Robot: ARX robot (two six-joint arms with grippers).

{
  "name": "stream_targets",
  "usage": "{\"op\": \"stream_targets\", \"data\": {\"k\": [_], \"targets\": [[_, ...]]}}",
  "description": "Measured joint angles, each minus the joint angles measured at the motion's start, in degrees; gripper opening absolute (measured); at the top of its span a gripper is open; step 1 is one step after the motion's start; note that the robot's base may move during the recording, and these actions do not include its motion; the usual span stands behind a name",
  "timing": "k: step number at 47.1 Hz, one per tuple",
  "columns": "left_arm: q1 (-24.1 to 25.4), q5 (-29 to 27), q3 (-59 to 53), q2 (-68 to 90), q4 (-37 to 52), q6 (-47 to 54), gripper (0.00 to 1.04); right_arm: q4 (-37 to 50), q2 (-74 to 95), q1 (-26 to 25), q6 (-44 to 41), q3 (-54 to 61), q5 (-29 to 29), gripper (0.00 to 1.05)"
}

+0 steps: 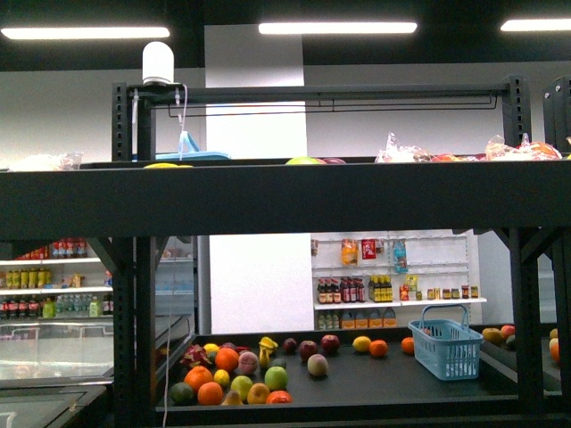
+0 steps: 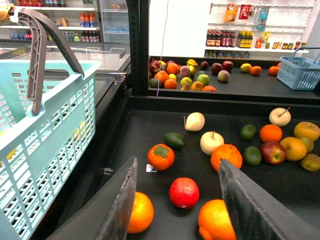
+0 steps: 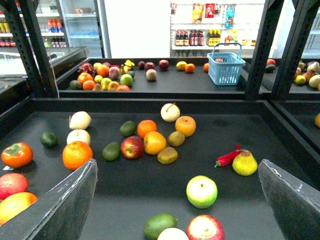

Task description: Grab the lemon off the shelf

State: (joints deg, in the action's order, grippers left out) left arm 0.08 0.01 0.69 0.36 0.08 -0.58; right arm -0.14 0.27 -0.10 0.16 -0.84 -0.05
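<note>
Fruit litters the black shelf [image 3: 165,94] tray. The likeliest lemon [image 3: 245,163] is the bright yellow, pointed piece touching a red chilli [image 3: 227,157], well apart from the main cluster, though it could be a pear. The right pincer [image 3: 177,167] hangs above the tray, jaws spread wide and empty. The left pincer [image 2: 177,162] is likewise agape over other fruit. I judge the lemon light, firm and smooth-skinned, so prone to roll; grip across its widest middle.

Black shelf [image 1: 268,201] tiers are shown. A light-blue lattice basket [image 1: 446,348] is seen at 4 o'clock of the front view; red, orange, green and yellow fruit [image 1: 241,370] at 7 o'clock.
</note>
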Motion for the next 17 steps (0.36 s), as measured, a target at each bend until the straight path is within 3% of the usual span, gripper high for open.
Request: {"op": "stream_targets", "data": {"k": [12,17], "targets": [[0.0,0.0,0.0,0.0,0.0,0.1,0.99,0.0,0.0,0.0,0.0,0.0,0.0,0.97],[0.0,0.0,0.0,0.0,0.0,0.1,0.97,0.0,0.0,0.0,0.0,0.0,0.0,0.97]]}}
